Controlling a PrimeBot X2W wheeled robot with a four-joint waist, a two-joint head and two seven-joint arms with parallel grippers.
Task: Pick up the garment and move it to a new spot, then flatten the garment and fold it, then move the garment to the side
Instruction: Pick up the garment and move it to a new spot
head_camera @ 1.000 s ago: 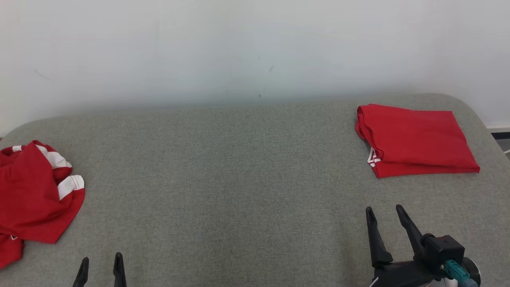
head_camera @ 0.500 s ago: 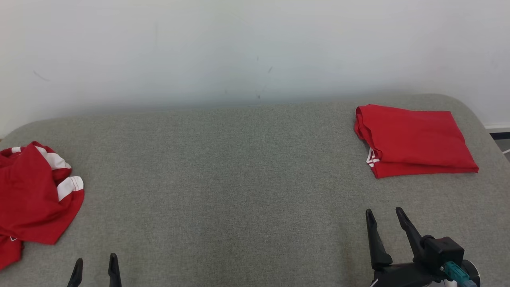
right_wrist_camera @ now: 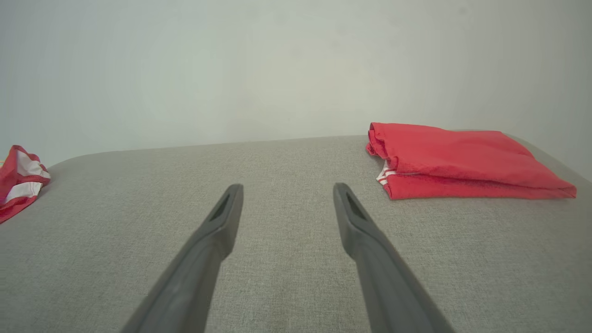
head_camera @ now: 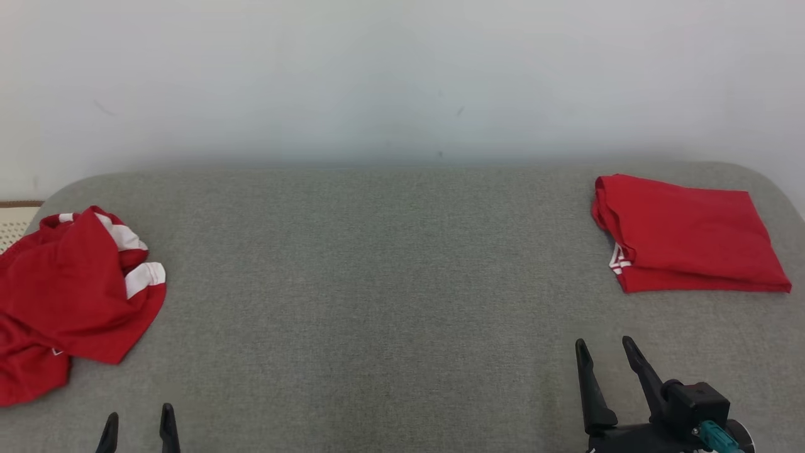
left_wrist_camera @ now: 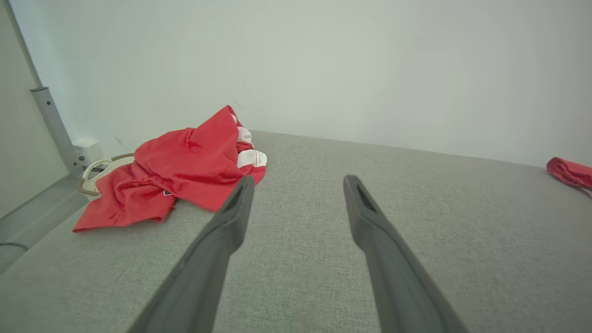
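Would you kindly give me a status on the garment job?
Left end effector open, right end effector open, both empty. Crumpled red garment at left, untouched; folded red garment at right. Grey surface between them.

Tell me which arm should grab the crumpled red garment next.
Left. The left tool sits open at the lower left, close to the crumpled garment. The right tool, also open, is across the grey surface, near the folded garment.
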